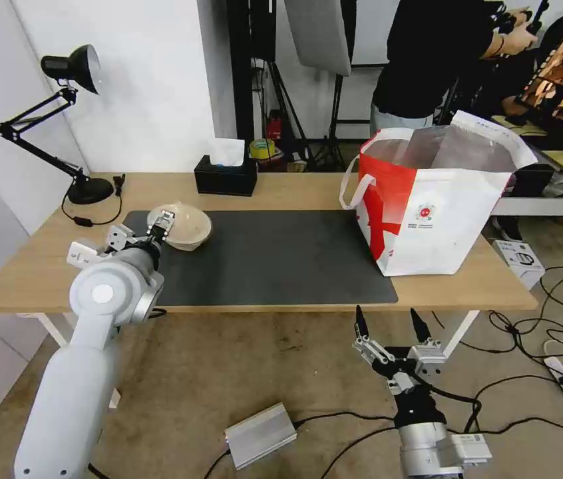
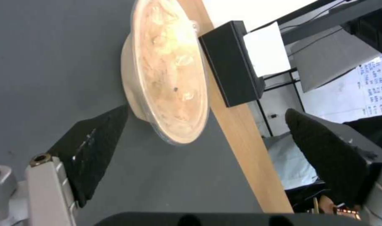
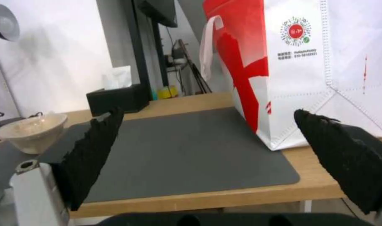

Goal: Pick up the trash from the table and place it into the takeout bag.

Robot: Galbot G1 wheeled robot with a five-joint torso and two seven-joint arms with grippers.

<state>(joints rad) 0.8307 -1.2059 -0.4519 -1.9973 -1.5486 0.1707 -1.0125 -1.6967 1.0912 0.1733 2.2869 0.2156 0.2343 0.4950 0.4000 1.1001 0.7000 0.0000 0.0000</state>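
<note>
Left gripper: sat at the near rim of the beige paper-pulp bowl, left of centre in the head view, fingers spread wide and holding nothing. In the left wrist view one finger looked just beside the bowl wall, the other well off it.
Right gripper: hung below the table edge, lower middle of the frame, fingers released, idle.
Bowl: on the dark grey mat, left end, upright.
Takeout bag: right end of the table, mouth open, well apart from the bowl.
Risk: honestly the bowl looked light and shallow, so pinching the rim could've tipped or squashed it, or a finger could've just shoved it along the mat.
Risk 2: the bag's floppy handles and tall wall could've snagged the drop.
Around: black tissue box behind the bowl, desk lamp upper left. Neither looked in the way.
</note>
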